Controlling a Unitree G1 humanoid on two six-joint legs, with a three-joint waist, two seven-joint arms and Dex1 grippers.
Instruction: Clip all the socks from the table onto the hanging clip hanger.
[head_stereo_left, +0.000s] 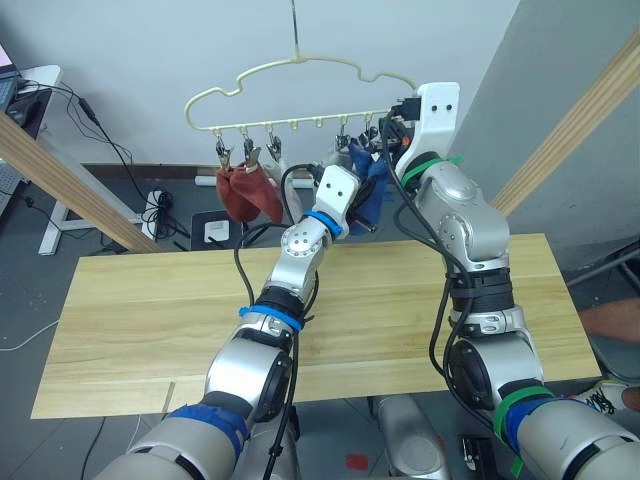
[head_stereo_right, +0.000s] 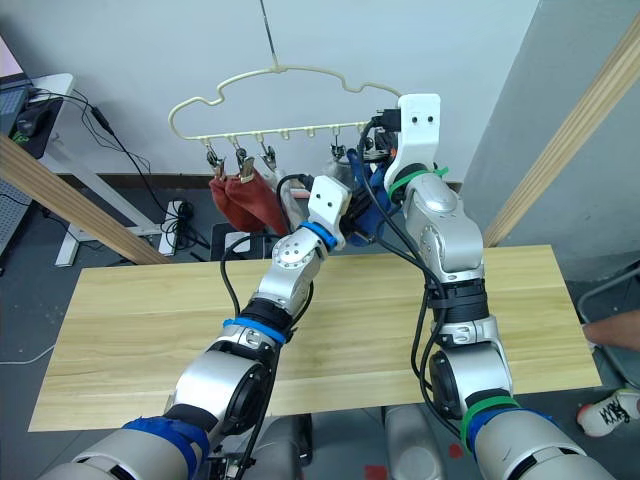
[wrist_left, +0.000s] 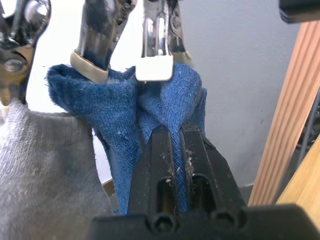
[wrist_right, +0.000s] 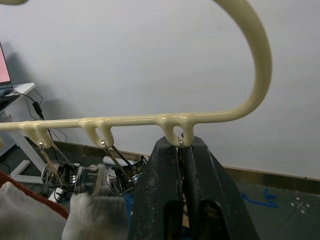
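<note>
My left gripper (wrist_left: 174, 131) is clamped on a blue sock (wrist_left: 165, 107) hanging from two silver clips (wrist_left: 155, 50) of the clip hanger (head_stereo_left: 290, 95); my right gripper (wrist_right: 181, 145) is pinched shut on the clip wire under the hanger's end loop; rust socks (head_stereo_left: 248, 192) hang nearer its other end; grey sock (wrist_left: 40, 165) beside the blue; table (head_stereo_left: 130, 320) below the hanger

From my seat the left gripper (wrist_left: 172, 137) hides the lower middle of the blue sock (wrist_left: 125, 115), and the grey sock (wrist_left: 45, 165) runs off the frame at nine o'clock. In the head views my arms cover parts of the blue and grey socks under the clip hanger (head_stereo_left: 290, 95). The clip (wrist_right: 181, 142) is hidden between the right gripper's (wrist_right: 181, 150) fingers.
</note>
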